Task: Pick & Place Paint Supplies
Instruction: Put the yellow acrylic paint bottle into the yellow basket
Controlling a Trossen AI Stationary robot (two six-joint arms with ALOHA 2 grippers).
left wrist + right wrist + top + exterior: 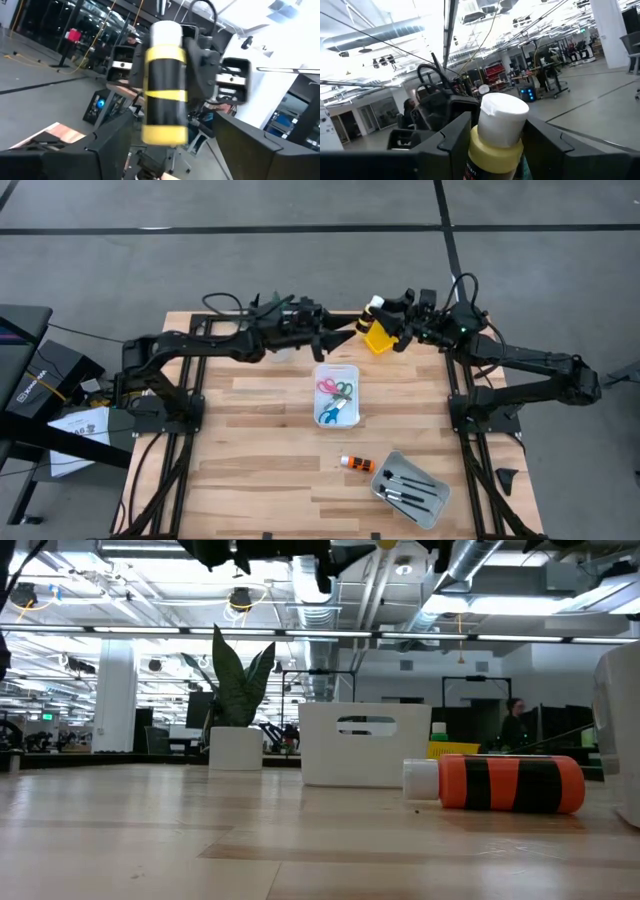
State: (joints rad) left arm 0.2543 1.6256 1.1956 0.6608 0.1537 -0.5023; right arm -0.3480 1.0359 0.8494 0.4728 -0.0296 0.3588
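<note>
A yellow-and-black paint bottle (165, 85) with a white cap (504, 117) hangs in the air over the table's far edge, and my right gripper (497, 150) is shut on it. From above, its cap (377, 303) and body show clearly. My left gripper (175, 150) faces the bottle from the left. It is partly open, with a finger on either side of the bottle, and touches nothing. An orange-and-black bottle (357, 464) lies on its side on the table. Scissors (337, 392) lie in the white tray (352, 370), and dark-handled brushes (405, 485) lie in the grey tray (432, 502). My right gripper pinches the yellow bottle's body (492, 155) below the cap between its two fingers (455, 142), coming about level from the table's right. The bottle stands roughly upright with its cap on top, lifted clear of the table. How far back it reaches between the fingers does not show.
A yellow tray (378, 340) sits at the far edge, partly under my right gripper. In the low view, a potted plant (240, 690) stands on the table near its far edge. Bare wood lies on the table's left half and near the front edge.
</note>
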